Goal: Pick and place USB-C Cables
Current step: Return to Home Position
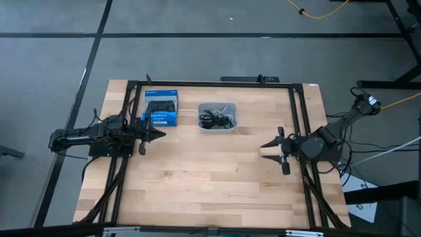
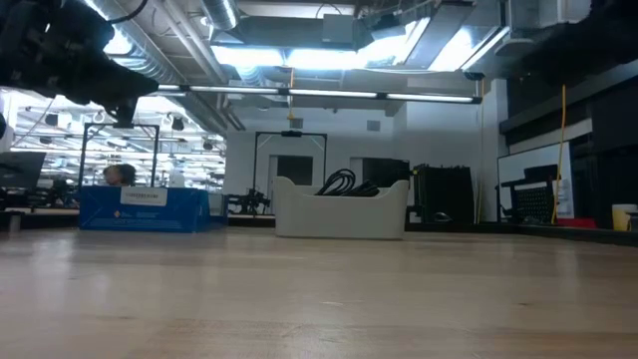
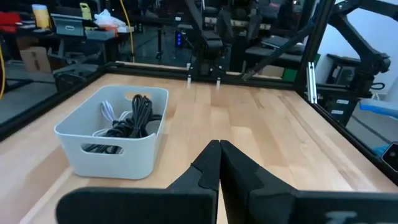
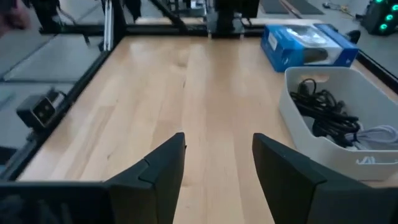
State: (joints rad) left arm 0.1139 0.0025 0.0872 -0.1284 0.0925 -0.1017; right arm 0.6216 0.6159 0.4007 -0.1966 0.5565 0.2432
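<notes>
At mid-depth on the pale wooden table (image 1: pixel 210 191), close to its left edge: the left gripper (image 3: pixel 219 144), dark fingers pressed flat together, holding nothing, pointing across the boards toward the right edge. Opposite, close to the right edge: the right gripper (image 4: pixel 217 135), fingers partly open, likewise empty, pointing toward the left edge. Well apart from each other, bare wood between. Just beyond the left gripper toward the far edge: a flat blue cardboard box (image 1: pixel 161 108), near the fingertips but not touching. Level with that box and beside it, about midway between the left and right edges: the small white plastic bin (image 3: pixel 134 158), long side parallel to the far edge. Heaped inside it: the USB-C Cables (image 3: pixel 134 117), black coils tangled on top, one light grey coil (image 4: pixel 379 134) tucked against a wall; exact count lost in the tangle. From either gripper, then, lies inward and toward the far edge, with neither arm plainly nearer. Judged from this layout: nothing left to reach for, the sorting as good as finished. Calls next for a plain retreat of each arm outward toward its own edge, away from the bin, the left minding the box close by its fingers, the right free of anything nearby.
</notes>
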